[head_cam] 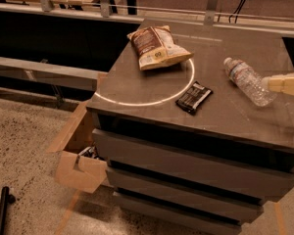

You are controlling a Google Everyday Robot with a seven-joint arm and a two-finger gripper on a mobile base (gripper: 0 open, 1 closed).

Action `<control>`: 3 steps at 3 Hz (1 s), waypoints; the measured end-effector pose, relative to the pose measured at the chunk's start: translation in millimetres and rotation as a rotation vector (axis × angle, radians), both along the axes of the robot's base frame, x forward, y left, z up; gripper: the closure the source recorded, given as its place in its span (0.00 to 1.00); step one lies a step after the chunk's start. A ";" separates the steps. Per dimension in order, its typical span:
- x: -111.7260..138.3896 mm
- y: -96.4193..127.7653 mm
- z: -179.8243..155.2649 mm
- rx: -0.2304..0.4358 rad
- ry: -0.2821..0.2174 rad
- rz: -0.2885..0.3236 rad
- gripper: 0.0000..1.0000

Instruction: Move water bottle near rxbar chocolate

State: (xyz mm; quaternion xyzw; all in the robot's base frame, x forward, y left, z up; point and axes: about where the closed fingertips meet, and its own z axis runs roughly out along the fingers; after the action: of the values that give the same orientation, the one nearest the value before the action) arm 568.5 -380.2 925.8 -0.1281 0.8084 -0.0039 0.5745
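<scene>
The water bottle [245, 80] is clear with a white cap and lies on its side at the right of the dark counter top [137, 82], cap pointing to the far left. The rxbar chocolate [194, 97], a flat black bar, lies to the bottle's left near the middle front of the counter, about a bar's length from it. My gripper [272, 84], cream-coloured, reaches in from the right edge, and its tip is at the bottle's bottom end. I cannot tell whether it touches the bottle.
A puffy brown-and-cream chip bag [157, 47] lies at the counter's back left. A thin white ring [137, 103] is marked on the top. An open cardboard box [81, 165] stands on the floor at the left. Drawer fronts [186, 165] are below, and a rail [39, 70] runs behind.
</scene>
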 end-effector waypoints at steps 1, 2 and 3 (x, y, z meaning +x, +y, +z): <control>0.8 -11.3 2.8 -0.003 -0.011 -0.039 0.00; 0.2 -29.4 11.7 -0.018 -0.042 -0.098 0.00; -1.6 -45.2 19.4 -0.044 -0.064 -0.175 0.00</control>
State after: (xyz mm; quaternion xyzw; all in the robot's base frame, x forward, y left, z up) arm 566.8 -425.4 945.2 -0.0692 0.7974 -0.0758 0.5946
